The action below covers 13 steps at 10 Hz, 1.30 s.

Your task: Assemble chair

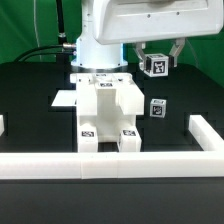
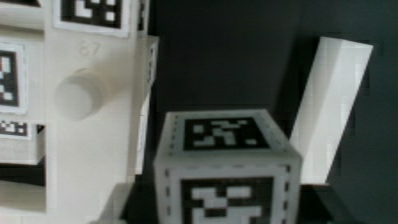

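The partly built chair (image 1: pixel 105 112), a white blocky body with tags on its two front feet, stands mid-table. In the wrist view it fills one side as white panels (image 2: pixel 80 110) with a round knob. My gripper (image 1: pixel 156 58) hangs above the table toward the exterior view's right, shut on a small white tagged cube (image 1: pixel 155 67). Seen from the wrist, that cube (image 2: pixel 222 165) sits between the dark fingers (image 2: pixel 128 208), close beside the chair body and not touching it. A second small tagged piece (image 1: pixel 158 107) lies on the table below the gripper.
A long low white border rail (image 1: pixel 110 166) runs along the front and turns up the right side (image 1: pixel 205 130). The robot's white base (image 1: pixel 95 45) stands behind the chair. A flat white sheet (image 1: pixel 64 98) lies left of the chair. A white bar (image 2: pixel 331 95) slants beside the held cube.
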Each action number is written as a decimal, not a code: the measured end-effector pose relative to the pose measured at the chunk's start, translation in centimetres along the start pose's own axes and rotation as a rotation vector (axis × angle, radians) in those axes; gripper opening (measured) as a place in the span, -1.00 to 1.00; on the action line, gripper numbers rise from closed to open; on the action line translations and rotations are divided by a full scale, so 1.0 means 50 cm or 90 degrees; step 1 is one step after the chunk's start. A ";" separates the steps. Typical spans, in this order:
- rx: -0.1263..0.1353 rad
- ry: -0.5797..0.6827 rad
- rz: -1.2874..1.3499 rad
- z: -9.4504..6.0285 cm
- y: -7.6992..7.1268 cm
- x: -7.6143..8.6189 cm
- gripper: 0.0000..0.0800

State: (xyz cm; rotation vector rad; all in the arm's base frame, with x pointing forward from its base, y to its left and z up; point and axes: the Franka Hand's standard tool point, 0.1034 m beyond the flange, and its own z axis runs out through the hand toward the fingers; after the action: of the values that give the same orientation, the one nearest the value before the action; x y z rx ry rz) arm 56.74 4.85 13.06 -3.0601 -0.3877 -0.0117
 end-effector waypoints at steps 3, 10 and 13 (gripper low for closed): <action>-0.006 0.010 -0.009 -0.019 0.060 -0.004 -0.29; -0.003 -0.003 -0.004 0.001 0.059 -0.028 -0.29; -0.003 -0.006 -0.004 0.005 0.056 -0.031 -0.29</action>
State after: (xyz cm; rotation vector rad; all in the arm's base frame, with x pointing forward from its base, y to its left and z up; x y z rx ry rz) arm 55.95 1.78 12.63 -3.0644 -0.3987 0.0016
